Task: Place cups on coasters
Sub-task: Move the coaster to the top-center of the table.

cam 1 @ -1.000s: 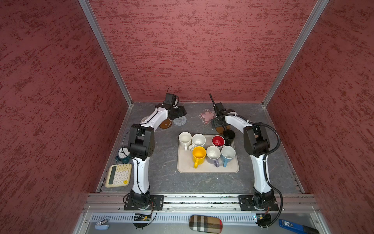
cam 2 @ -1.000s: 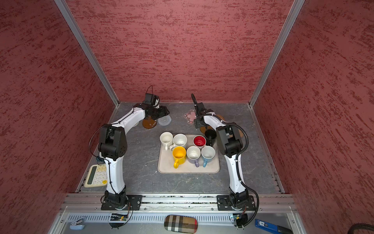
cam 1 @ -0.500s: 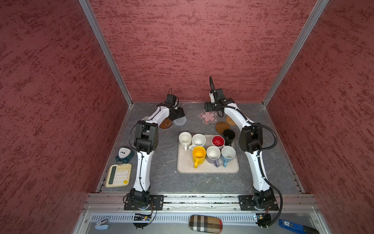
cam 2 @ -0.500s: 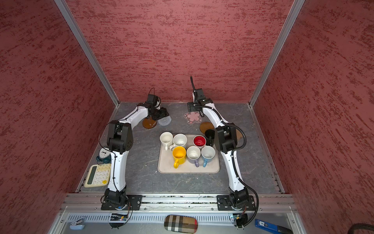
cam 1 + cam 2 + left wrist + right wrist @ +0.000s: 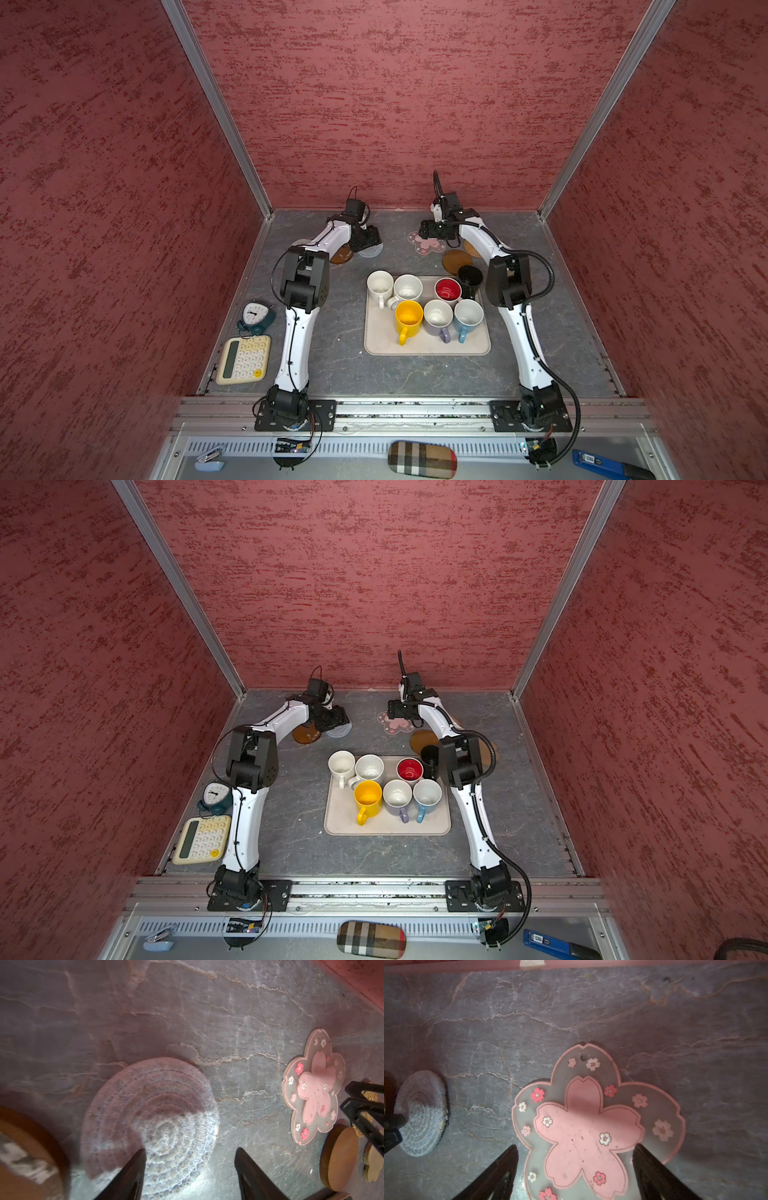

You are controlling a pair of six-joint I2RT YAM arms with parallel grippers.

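Cups, among them a yellow cup (image 5: 409, 318), stand upright together on a beige tray (image 5: 428, 350). Beyond the tray's far left corner, the left gripper (image 5: 191, 1150) hovers with jaws spread and empty above a grey woven coaster (image 5: 149, 1118). Beyond the tray's far edge, the right gripper (image 5: 575, 1145) hangs with jaws wide apart and empty, straddling a pink flower coaster (image 5: 583, 1132); whether its fingers (image 5: 494, 1174) touch the mat cannot be told.

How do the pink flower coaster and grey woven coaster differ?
The pink flower coaster is lobed; the grey woven coaster is round. The flower coaster is smooth with printed blossoms; the woven one is plain coiled cord. Both lie flat on the table, with nothing on them.
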